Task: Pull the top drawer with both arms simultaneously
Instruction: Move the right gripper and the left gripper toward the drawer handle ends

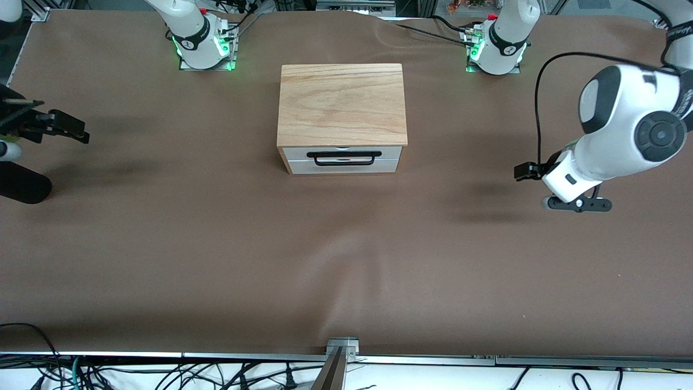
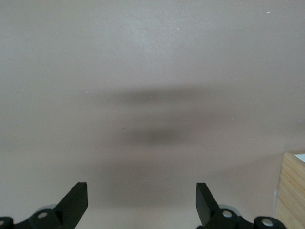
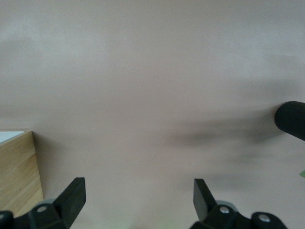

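Wood-topped cabinet (image 1: 342, 103) is sitting mid-table (image 1: 216, 244), top drawer (image 1: 343, 158) closed; no legible writing. Left wrist view: left gripper (image 2: 142, 202) is hovering over bare table, fingers (image 2: 75, 200) spread. Right wrist view: right gripper (image 3: 139, 200) is likewise hovering, fingers (image 3: 72, 198) spread.

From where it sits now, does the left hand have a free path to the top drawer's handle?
Probably yes. The left hand hangs open over bare table toward its own end, and nothing stands between it and the black handle.
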`<state>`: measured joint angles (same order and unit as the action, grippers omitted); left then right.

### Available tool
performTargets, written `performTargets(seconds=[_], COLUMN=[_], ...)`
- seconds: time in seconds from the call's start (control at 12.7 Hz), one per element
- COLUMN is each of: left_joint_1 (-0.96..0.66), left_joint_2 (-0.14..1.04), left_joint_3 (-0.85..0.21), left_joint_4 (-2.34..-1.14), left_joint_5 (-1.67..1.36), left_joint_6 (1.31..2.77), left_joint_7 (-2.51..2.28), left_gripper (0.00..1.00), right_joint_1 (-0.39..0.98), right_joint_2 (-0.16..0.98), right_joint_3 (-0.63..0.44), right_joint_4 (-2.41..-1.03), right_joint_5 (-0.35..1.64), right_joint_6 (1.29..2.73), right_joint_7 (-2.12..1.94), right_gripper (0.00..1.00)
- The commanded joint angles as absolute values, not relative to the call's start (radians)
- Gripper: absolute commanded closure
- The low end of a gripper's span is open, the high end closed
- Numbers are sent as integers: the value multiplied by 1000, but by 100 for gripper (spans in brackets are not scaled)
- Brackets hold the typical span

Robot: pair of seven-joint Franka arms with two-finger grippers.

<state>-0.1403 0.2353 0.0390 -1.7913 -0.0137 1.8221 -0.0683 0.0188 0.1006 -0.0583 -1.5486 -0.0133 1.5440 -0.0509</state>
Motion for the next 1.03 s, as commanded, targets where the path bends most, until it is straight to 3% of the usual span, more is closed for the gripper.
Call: performTargets(seconds=[0.0, 0.39, 0.79, 0.95], left_joint_1=[-141, -144, -108, -81], left_joint_2=[256, 392, 515, 549], left_joint_3=[32, -3, -44, -86], left_joint_4=[-1844, -1845, -1862, -1864], left_joint_5=[-38, -389, -904, -1058], left_joint_6=[1873, 1968, 1956, 1953], left_joint_7=[-75, 55, 452, 607], left_gripper=[0, 0, 0, 0], right_joint_1=[32, 118, 149, 188], right_joint_2=[132, 241, 327, 359], right_joint_3=[-48, -49, -48, -48], right_joint_4=[-1540, -1537, -1537, -1543], right_joint_5=[-20, -25, -15, -2], right_joint_6=[1549, 1607, 1684, 1805], right_joint_7=[-34, -38, -31, -25], right_gripper=[0, 0, 0, 0])
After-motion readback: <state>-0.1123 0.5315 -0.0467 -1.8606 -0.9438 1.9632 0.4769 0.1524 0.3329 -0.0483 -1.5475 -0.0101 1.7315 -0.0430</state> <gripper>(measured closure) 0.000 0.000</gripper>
